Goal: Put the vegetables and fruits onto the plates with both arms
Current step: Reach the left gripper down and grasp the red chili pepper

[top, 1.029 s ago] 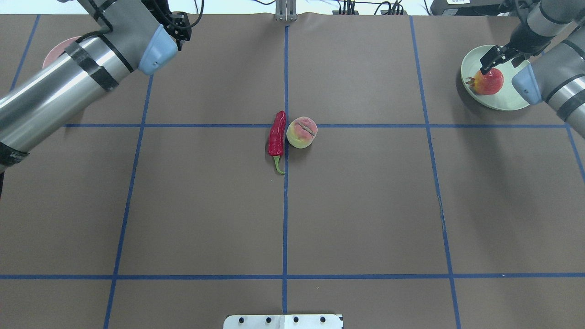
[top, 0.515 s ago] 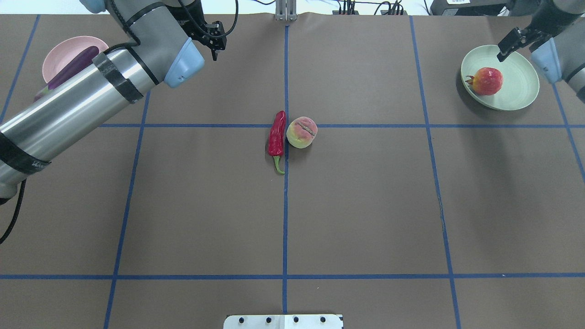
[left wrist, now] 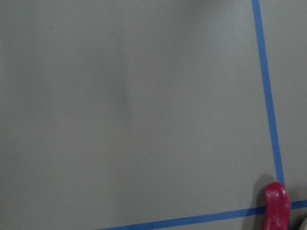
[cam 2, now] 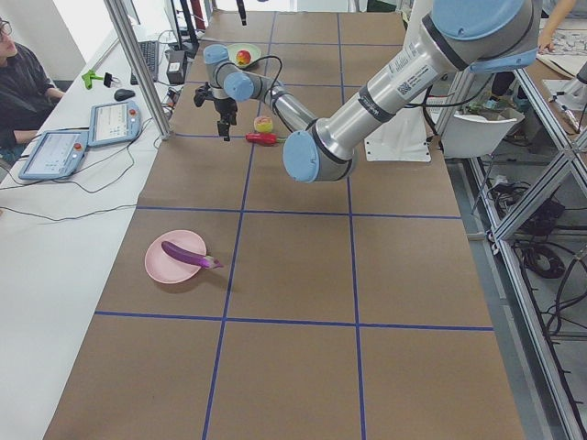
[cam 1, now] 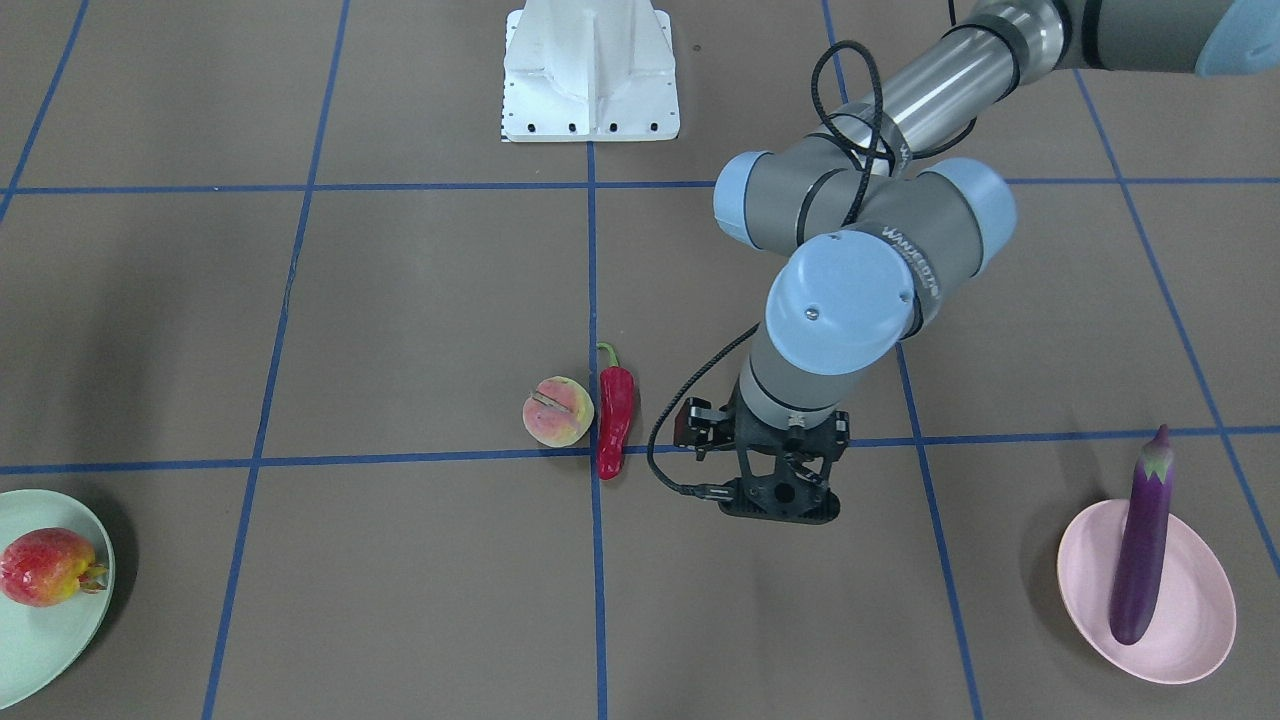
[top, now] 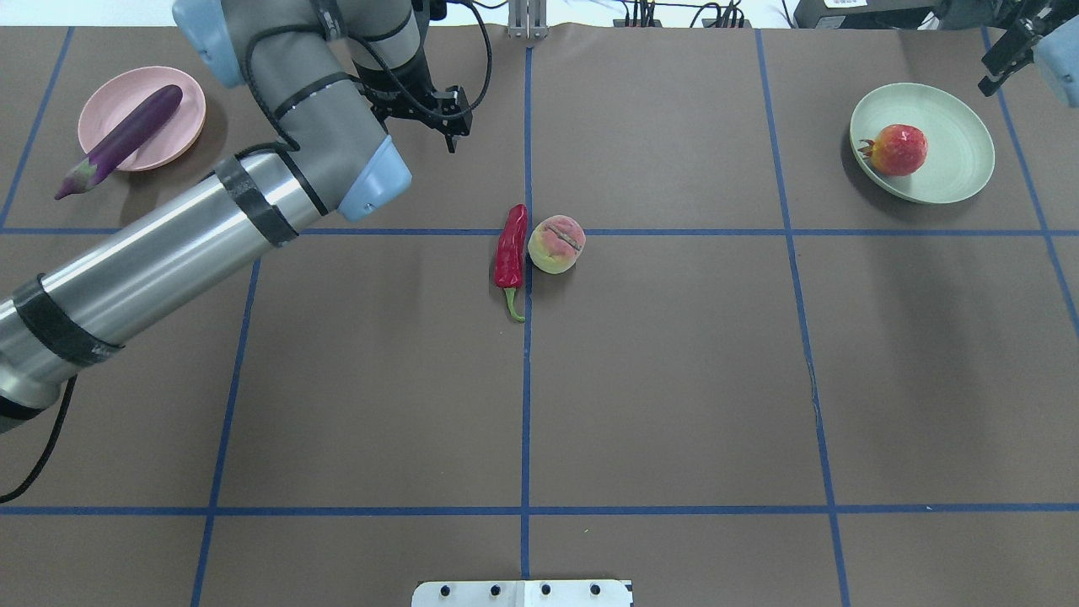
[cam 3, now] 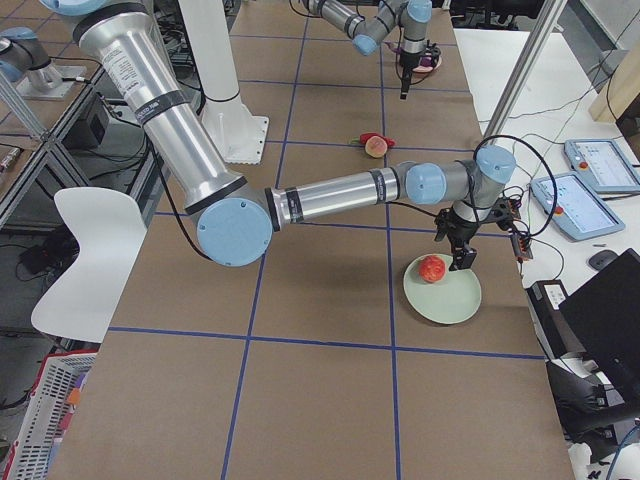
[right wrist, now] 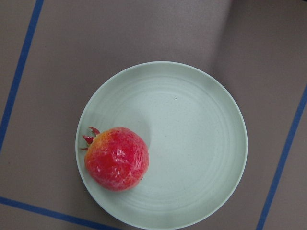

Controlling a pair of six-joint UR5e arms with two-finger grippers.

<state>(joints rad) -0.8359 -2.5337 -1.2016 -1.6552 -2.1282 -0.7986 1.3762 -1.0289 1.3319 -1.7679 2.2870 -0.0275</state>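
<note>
1. Bearings below are read from the overhead view, with 12 o'clock at the far edge of the bench [top: 674, 379].
2. Eggplant [top: 126, 139]: lies slantwise across the pink plate [top: 173, 135] in the 10 o'clock corner. Its calyx end overhangs the rim toward 8 o'clock.
3. Red-and-yellow fruit [top: 900, 149]: rests on the green plate [top: 957, 147] in the 2 o'clock corner. It sits on the plate's 9 o'clock side, with its tuft pointing to 9 o'clock.
4. Chili [top: 510, 249] and peach [top: 556, 244]: both lie on the bare bench at its centre, on neither plate. The chili is just beside the peach at its 9 o'clock, with its green stem pointing to 6 o'clock.
5. Left claw [top: 452, 135]: hangs over bare bench at 11 o'clock from the chili and holds nothing. Its fingers are wide apart.
6. Right claw [top: 997, 67]: stands off the green plate's rim at 1 o'clock, clear of the fruit. Its finger spacing is wide.
</note>
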